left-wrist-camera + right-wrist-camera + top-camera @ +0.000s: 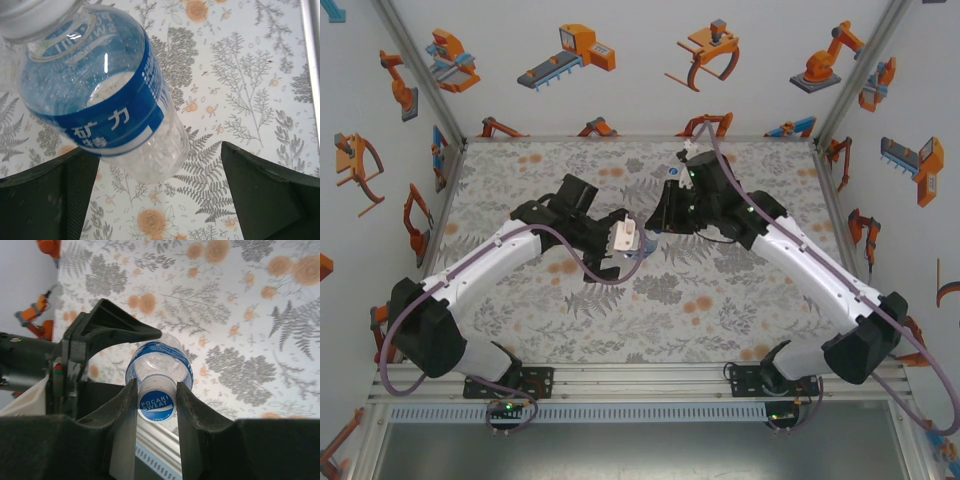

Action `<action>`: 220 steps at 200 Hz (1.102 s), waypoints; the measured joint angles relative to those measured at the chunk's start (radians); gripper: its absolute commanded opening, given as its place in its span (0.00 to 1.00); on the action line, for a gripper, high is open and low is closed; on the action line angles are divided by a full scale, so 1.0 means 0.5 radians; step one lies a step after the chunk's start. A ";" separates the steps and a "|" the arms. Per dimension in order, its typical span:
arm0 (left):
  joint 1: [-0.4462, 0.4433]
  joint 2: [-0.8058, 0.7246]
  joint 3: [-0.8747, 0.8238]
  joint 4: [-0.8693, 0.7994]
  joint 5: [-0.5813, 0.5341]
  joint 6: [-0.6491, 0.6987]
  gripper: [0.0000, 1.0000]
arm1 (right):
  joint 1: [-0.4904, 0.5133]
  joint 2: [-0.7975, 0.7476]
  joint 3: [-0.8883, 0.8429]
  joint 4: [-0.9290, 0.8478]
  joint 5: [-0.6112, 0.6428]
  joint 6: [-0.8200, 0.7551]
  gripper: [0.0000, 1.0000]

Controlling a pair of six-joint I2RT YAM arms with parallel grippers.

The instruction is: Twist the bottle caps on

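right gripper (156, 390): I saw it pinching the small round blue plastic screw cap (156, 406); cap sat on the neck of the clear plastic bottle with a blue label (160, 357) | left gripper (159, 150): fingers spread wide either side of that bottle's body | bottle hung over the floral-patterned table (240, 75)

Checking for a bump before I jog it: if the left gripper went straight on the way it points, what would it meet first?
Probably the blue-label bottle, lying between the left gripper's open fingers and held at its cap by the right gripper. Depth is unclear.
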 measured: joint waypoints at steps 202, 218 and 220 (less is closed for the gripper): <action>0.082 -0.136 -0.091 0.430 -0.558 -0.302 0.97 | -0.452 0.817 0.605 -0.188 0.492 -0.919 0.00; 0.082 -0.143 -0.093 0.430 -0.558 -0.302 0.97 | -0.494 0.877 0.644 -0.188 0.494 -0.944 0.00; 0.082 -0.146 -0.093 0.430 -0.558 -0.302 0.97 | -0.497 0.883 0.648 -0.188 0.494 -0.945 0.00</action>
